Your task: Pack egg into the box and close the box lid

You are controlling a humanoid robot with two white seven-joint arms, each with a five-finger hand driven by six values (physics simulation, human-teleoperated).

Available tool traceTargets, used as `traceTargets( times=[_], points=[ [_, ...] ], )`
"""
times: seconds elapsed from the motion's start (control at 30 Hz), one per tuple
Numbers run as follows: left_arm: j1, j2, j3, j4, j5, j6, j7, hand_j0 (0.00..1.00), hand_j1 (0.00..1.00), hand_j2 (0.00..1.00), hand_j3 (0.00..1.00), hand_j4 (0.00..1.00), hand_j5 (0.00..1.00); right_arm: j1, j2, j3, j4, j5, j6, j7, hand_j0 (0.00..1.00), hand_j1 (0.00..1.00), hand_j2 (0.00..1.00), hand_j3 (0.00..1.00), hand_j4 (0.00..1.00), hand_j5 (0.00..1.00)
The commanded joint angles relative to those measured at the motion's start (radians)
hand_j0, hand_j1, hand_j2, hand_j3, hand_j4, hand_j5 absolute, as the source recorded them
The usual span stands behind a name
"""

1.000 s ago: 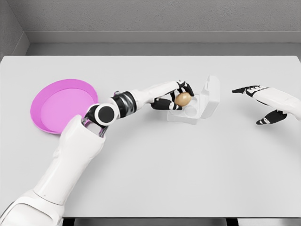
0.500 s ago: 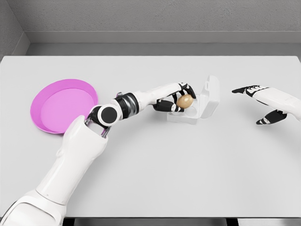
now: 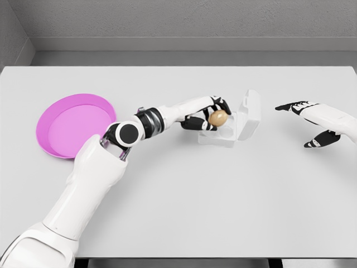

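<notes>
A brown egg (image 3: 217, 117) is held in my left hand (image 3: 210, 114), whose dark fingers curl around it. The egg hangs just over the left side of the small white box (image 3: 227, 133). The box's lid (image 3: 251, 113) stands open, tilted up and back on the right side. My right hand (image 3: 310, 124) hovers over the table to the right of the box, apart from it, fingers spread and holding nothing.
A round pink plate (image 3: 73, 125) lies on the white table (image 3: 223, 195) at the left, behind my left forearm. A grey wall runs along the table's far edge.
The left hand with the egg has shifted very slightly over the box. The right arm has not moved.
</notes>
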Motion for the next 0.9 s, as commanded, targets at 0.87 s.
traceTargets(
  times=[0.87],
  points=[
    [-0.005, 0.004, 0.004, 0.022, 0.0, 0.002, 0.001, 0.74, 0.74, 0.74, 0.74, 0.74, 0.74, 0.0, -0.004, -0.001, 0.001, -0.005, 0.001, 0.0, 1.0, 1.0, 1.0, 1.0, 1.0, 1.0]
  ],
)
